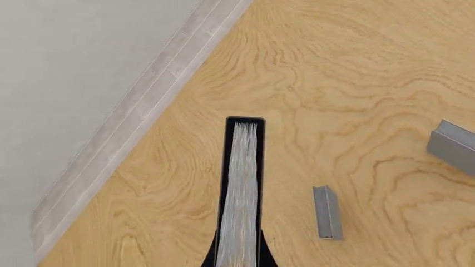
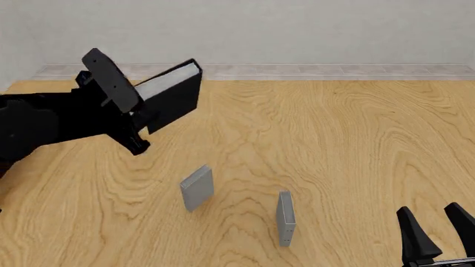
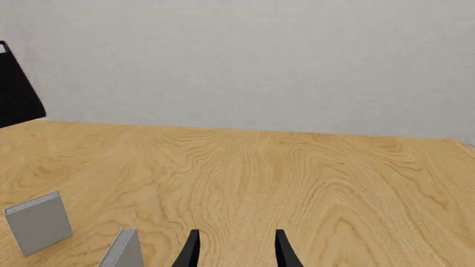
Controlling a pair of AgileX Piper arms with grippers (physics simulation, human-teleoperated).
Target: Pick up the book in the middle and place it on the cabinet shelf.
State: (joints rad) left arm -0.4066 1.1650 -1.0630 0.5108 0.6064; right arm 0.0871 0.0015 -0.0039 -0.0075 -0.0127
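My left gripper [image 2: 142,115] is shut on the thick black book [image 2: 174,94] and holds it tilted in the air above the table's far left part. In the left wrist view the book's white page edges [image 1: 241,189] run out from between the fingers [image 1: 266,257]. The book's black corner also shows at the edge of the right wrist view [image 3: 15,89]. My right gripper [image 2: 438,228] is open and empty, low at the near right; its fingers [image 3: 191,247] stand apart over bare wood. The cabinet shelf is out of view.
Two small grey books stand on the wooden table [image 2: 334,139]: one at near centre-left [image 2: 197,187] and one to its right [image 2: 286,218]. They also show in the left wrist view [image 1: 326,212] [image 1: 453,146] and the right wrist view [image 3: 37,222] [image 3: 122,251]. A pale strip [image 2: 297,71] and a wall bound the far edge.
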